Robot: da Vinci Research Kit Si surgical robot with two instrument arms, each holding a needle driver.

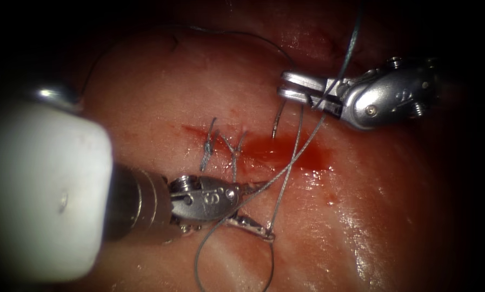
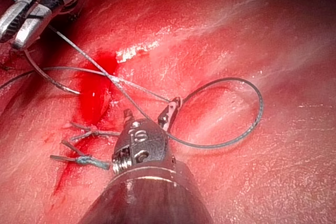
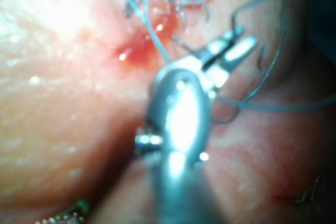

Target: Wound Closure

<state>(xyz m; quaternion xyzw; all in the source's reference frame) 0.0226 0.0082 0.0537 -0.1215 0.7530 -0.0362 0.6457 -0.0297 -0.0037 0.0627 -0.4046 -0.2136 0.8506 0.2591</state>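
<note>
My right tool (image 1: 281, 86) reaches in over the right part of the cut (image 1: 253, 148), its jaws parted over the curved needle (image 1: 277, 121) near the tail end. The needle (image 2: 47, 77) curves down, and its tip rests at the edge of the red fluid (image 1: 293, 154); I cannot tell whether it has entered the tissue. My left tool (image 1: 261, 212) lies on the near side of the cut with its jaws spread wide and holds nothing. The thread (image 1: 293, 162) runs from the right tool across the cut and passes between those open jaws (image 2: 149, 111), then loops on the tissue (image 2: 252, 114).
Two tied stitches (image 1: 207, 148) (image 1: 234, 154) with short cut ends close the left part of the cut. Red fluid (image 2: 97, 82) pools over the unstitched part. More thread arcs over the far tissue (image 1: 226, 33) and crosses the right tool's wrist (image 1: 329, 92).
</note>
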